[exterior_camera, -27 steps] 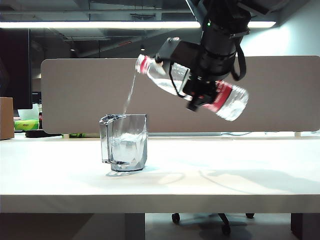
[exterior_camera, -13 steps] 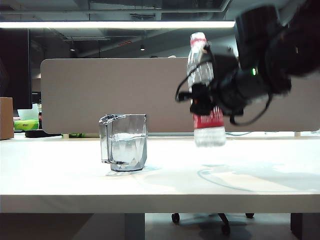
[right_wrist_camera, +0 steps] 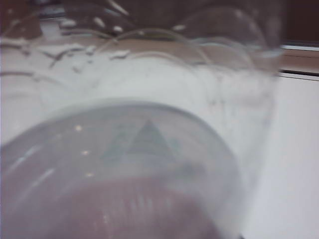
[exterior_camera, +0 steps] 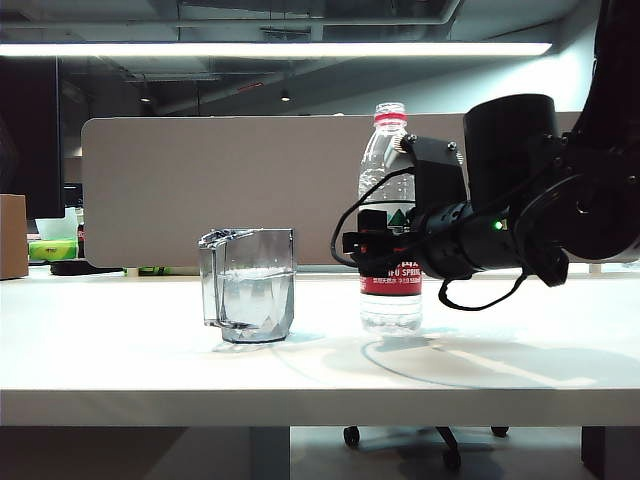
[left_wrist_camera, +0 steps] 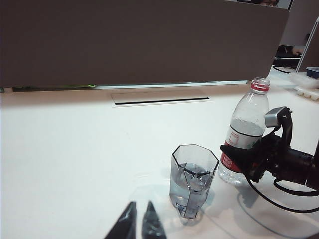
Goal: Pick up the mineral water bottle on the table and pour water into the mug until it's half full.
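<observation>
Partly hiding the upright clear plastic red-labelled bottle (exterior_camera: 391,215), the right gripper (exterior_camera: 372,245) is flanking it, grip unclear, while the left gripper's (left_wrist_camera: 138,222) jaws are shut, well away from the grey-tinted faceted mug (left_wrist_camera: 194,180).

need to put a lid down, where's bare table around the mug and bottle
Bare table runs from the mug out to the left edge, and again along the front edge. The gap between mug and mineral water bottle is narrow. Right of the bottle is crowded: the right tool sits at its label. The left tool is held high, well away from the mug.
</observation>
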You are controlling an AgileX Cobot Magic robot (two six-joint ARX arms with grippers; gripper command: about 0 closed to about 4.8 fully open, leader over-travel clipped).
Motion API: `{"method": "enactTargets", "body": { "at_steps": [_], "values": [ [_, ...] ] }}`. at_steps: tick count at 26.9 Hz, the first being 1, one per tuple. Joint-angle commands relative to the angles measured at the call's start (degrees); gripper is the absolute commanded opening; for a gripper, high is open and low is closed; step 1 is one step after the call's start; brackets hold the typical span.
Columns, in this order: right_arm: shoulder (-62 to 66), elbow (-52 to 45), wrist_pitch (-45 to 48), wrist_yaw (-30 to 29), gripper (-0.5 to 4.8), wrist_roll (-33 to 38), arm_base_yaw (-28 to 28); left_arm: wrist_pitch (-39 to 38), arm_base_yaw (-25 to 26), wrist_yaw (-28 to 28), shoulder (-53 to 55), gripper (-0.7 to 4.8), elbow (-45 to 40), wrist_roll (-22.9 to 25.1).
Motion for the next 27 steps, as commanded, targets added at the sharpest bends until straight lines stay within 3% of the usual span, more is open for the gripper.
{"method": "enactTargets", "body": {
  "at_steps": [1, 4, 11, 12, 14, 16, 21, 27],
  "values": [
    [-0.4, -1.6, 0.7, -1.1, 4.22, 0.3, 0.1, 0.7, 0.0, 0.0, 0.1, 0.22, 0.3, 0.1],
    [-3.4, -5.2, 1.3, -1.2, 4.73, 0.2, 0.1, 0.7, 0.0, 0.0, 0.1, 0.21, 0.3, 0.1],
    [-18.5, -18.1, 0.5, -0.8, 4.66, -0.1, 0.1, 0.7, 0.0, 0.0, 0.1, 0.22, 0.3, 0.1],
    [-21.0, -20.3, 0.0, -0.2, 4.29, -0.1, 0.1, 0.7, 0.0, 0.0, 0.1, 0.22, 0.3, 0.1],
    [-25.3, -23.8, -1.5, 1.5, 3.05, -0.1, 0.1, 0.7, 0.0, 0.0, 0.1, 0.22, 0.3, 0.1],
    [-32.7, -29.2, -3.9, 4.1, 0.99, -0.1, 0.1, 0.7, 0.0, 0.0, 0.0, 0.22, 0.3, 0.1],
    [-44.8, -35.7, -9.1, 6.5, -0.08, 0.3, 0.1, 0.7, 0.0, 0.0, -0.1, 0.22, 0.3, 0.1],
    [-54.3, -40.3, -14.1, 7.1, -0.07, 0.3, -0.1, 0.7, 0.0, 0.0, -0.3, 0.22, 0.3, 0.1]
  ]
}}
